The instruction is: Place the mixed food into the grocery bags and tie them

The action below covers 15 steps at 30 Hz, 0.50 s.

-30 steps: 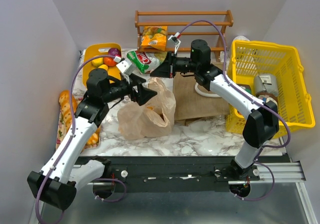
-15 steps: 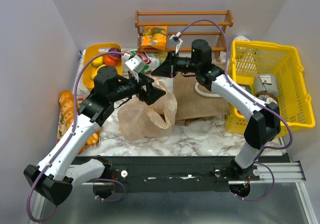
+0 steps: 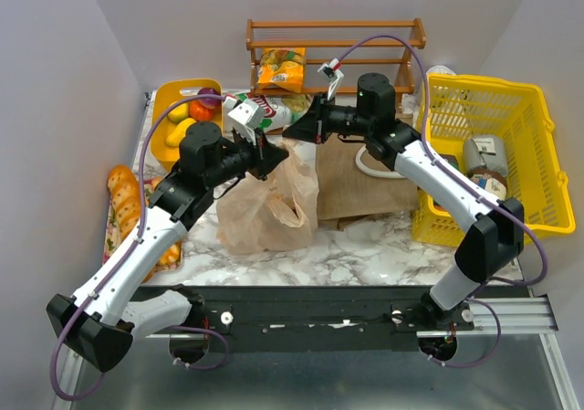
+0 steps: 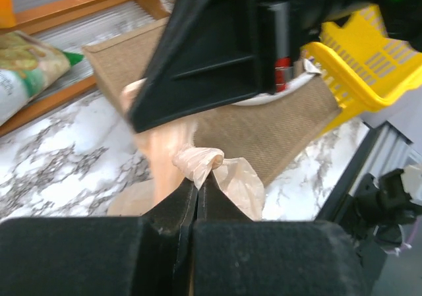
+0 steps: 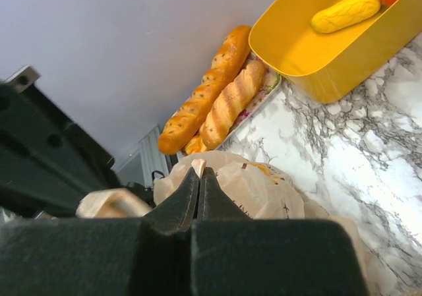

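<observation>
Surroundings, top view: tote touching plastic bag at its 3 o'clock, basket beyond; fruit tray at 10, loaves at 9, rack at 12. Bare marble toward 6 and 11. Left claw clamped on twisted handle above plastic bag; right claw pinched on bag film, just beside at 1.

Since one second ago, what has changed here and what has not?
The left gripper moved toward the back, nearer the right gripper, and shut on a handle of the peach plastic bag; its jaws stood open before. The right gripper shifted slightly right, shut on the bag. The jute tote and yellow basket stayed.
</observation>
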Available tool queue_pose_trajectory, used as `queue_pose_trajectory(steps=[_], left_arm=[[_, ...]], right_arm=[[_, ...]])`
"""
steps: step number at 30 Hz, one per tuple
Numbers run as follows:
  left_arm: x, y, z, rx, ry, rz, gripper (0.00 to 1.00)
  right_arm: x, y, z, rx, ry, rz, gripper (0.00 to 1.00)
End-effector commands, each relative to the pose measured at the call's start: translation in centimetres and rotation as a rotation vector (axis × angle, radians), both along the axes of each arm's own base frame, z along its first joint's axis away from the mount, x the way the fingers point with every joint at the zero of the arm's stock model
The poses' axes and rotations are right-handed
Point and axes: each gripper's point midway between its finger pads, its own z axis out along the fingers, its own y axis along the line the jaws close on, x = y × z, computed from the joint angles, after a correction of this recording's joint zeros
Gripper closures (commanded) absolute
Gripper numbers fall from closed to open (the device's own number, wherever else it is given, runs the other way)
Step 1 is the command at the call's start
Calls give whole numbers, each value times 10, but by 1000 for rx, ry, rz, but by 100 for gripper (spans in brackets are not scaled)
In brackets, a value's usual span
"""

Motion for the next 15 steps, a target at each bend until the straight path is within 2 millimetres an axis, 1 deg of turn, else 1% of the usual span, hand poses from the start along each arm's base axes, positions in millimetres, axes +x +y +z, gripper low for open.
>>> queue_pose_trajectory(steps=[1, 2, 3, 6, 7, 9, 10, 11, 14, 15], left_arm=[[15, 16, -1, 26, -33, 128, 100], [16, 18, -1, 30, -32, 140, 100], [18, 21, -2, 34, -34, 161, 100], [21, 20, -3, 22, -32, 168, 100], [21, 19, -4, 16, -28, 162, 100], [23, 17, -5, 8, -24, 162, 100], [23, 16, -6, 5, -21, 161, 100], [24, 16, -7, 4, -17, 166, 100], [26, 17, -10, -4, -15, 178, 100], [26, 17, -9, -10, -19, 180, 100]], right_arm=[[-8, -16, 17, -10, -77, -82, 99], [-9, -19, 19, -11, -88, -93, 99], [-13, -23, 28, -2, -113, -102, 99], [-18, -26, 27, -11, -136, -117, 99], [-24, -25, 30, -7, -151, -112, 99], [-30, -22, 26, -12, -162, -98, 99], [-37, -17, 26, -11, -167, -78, 99], [-40, -15, 23, -12, -166, -67, 99], [-51, -4, 9, -24, -154, -21, 99], [-54, 0, 1, -36, -144, -7, 99]])
